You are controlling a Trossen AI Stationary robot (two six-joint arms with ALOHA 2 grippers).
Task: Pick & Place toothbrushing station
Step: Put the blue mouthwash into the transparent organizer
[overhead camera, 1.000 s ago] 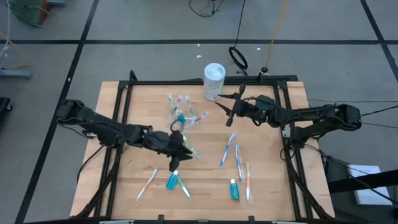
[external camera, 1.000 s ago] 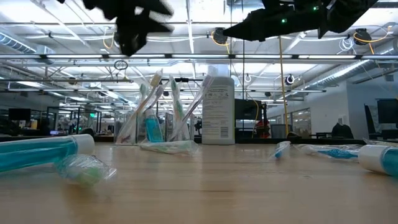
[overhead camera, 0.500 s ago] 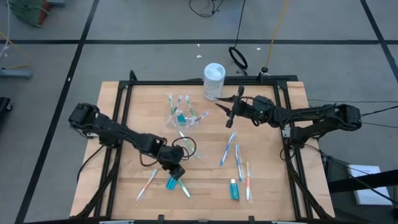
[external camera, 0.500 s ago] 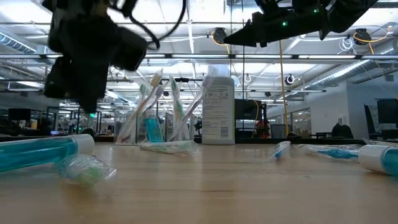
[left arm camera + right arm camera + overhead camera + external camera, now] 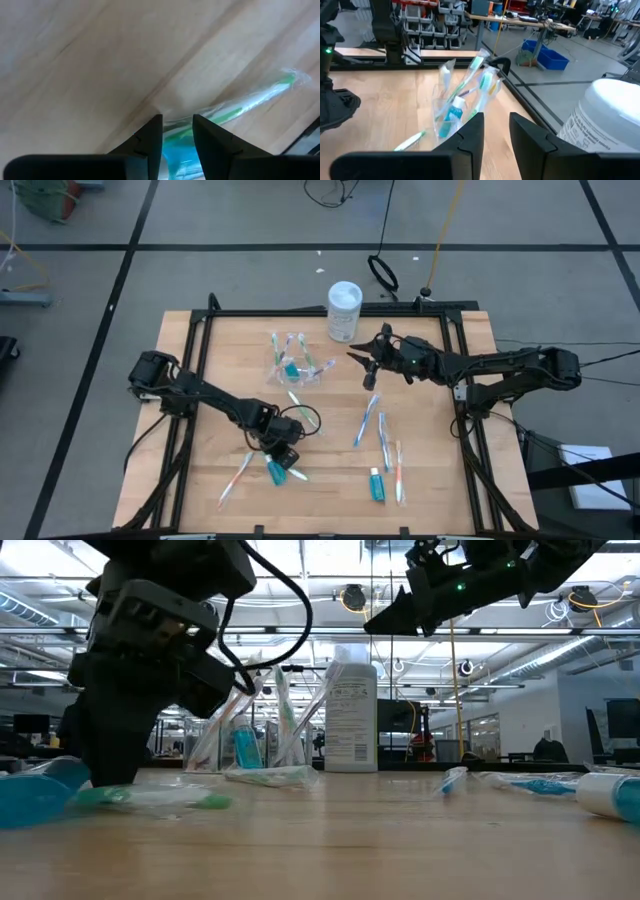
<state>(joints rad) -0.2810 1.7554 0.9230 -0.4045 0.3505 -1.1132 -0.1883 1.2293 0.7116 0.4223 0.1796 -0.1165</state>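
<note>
A clear cup (image 5: 292, 365) holding several toothbrushes and a teal tube stands at the table's far middle; it also shows in the low view (image 5: 250, 735). My left gripper (image 5: 280, 458) is part open and low over a teal toothpaste tube (image 5: 272, 472) and a wrapped green toothbrush (image 5: 297, 475) near the table's near edge. In the left wrist view my left gripper (image 5: 177, 122) sits over the tube (image 5: 175, 145) and the brush (image 5: 240, 102). My right gripper (image 5: 358, 363) is part open and empty, hovering right of the cup. My left gripper comes down from above with its part open fingertips (image 5: 155, 127) at the spot where the green toothbrush's wrapped end (image 5: 210, 117) meets the teal tube. The fingers hide the place of contact. Tube and toothbrush both lie flat on the table (image 5: 150, 798).
A white wipes canister (image 5: 344, 310) stands at the far edge behind the cup. Loose toothbrushes (image 5: 365, 420), (image 5: 383, 440), an orange one (image 5: 398, 470) and a second teal tube (image 5: 376, 485) lie at the right. Another toothbrush (image 5: 238, 475) lies left of my left gripper.
My left gripper has gone toward the table's near edge and down to the tabletop at the teal tube. The tube and the wrapped green toothbrush have shifted on the table; the toothbrush has turned.
</note>
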